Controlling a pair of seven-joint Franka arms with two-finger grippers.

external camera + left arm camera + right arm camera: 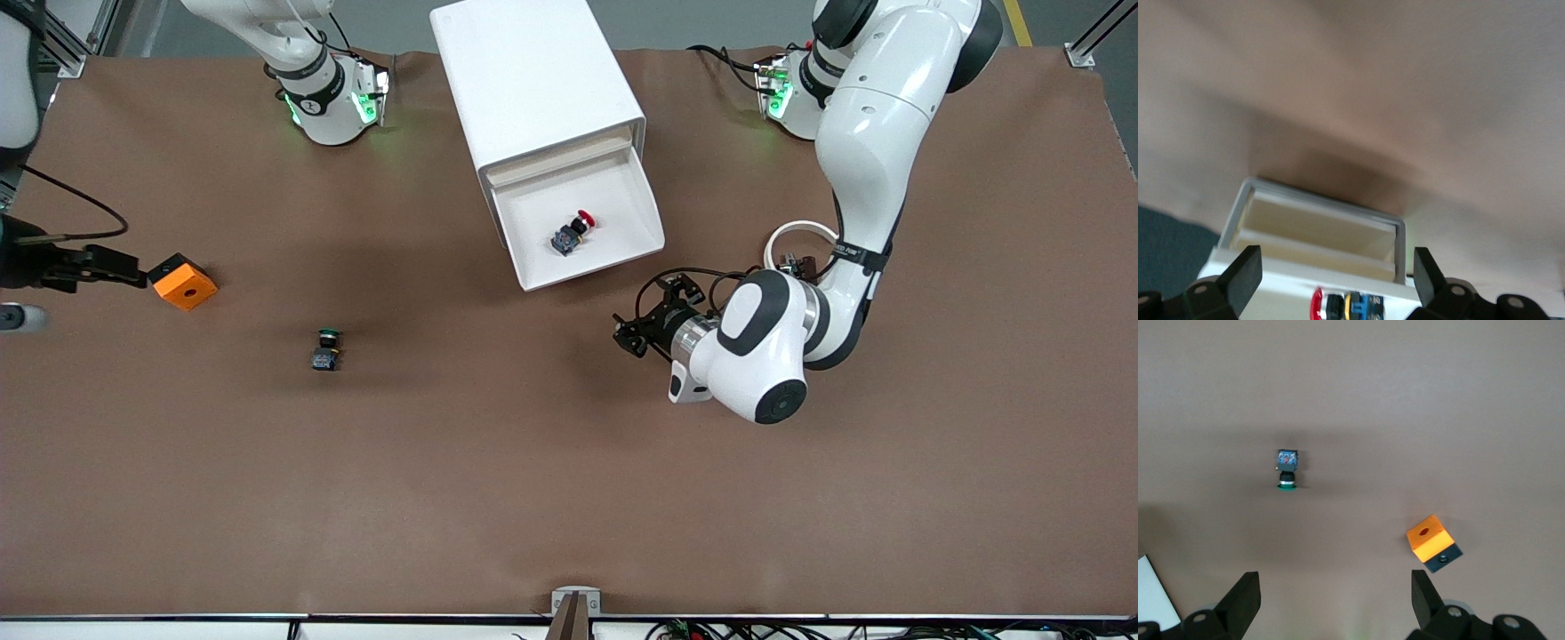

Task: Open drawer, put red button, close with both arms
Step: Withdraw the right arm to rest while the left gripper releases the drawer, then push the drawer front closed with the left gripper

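A: While the drawer (582,233) stands pulled out of the white cabinet (533,76), the red button (573,231) lies on its side on the tray floor, roughly mid-tray, red cap toward the cabinet.

B: Noted. Touching any wall?

A: No. It lies apart from all the drawer walls. In the left wrist view the red cap (1317,305) shows low in the picture, with the cabinet's empty slot (1315,230) above it.

B: Left gripper?

A: The left gripper (642,327) hangs over bare table just off the drawer's front corner, toward the left arm's end. Fingers (1241,277) spread wide, nothing between them. Not touching the drawer.

B: Right gripper?

A: The right gripper (1335,600) is over the table at the right arm's end. Its wrist view shows both fingers (1245,599) wide apart, nothing held. In the front view only part of that arm shows at the picture's edge, just beside the orange cube (182,282).

B: Other items?

A: The green-capped button (326,348) sits on the table, nearer the front camera than the cube, well apart from the cabinet. Brown table cover (569,480) under all.
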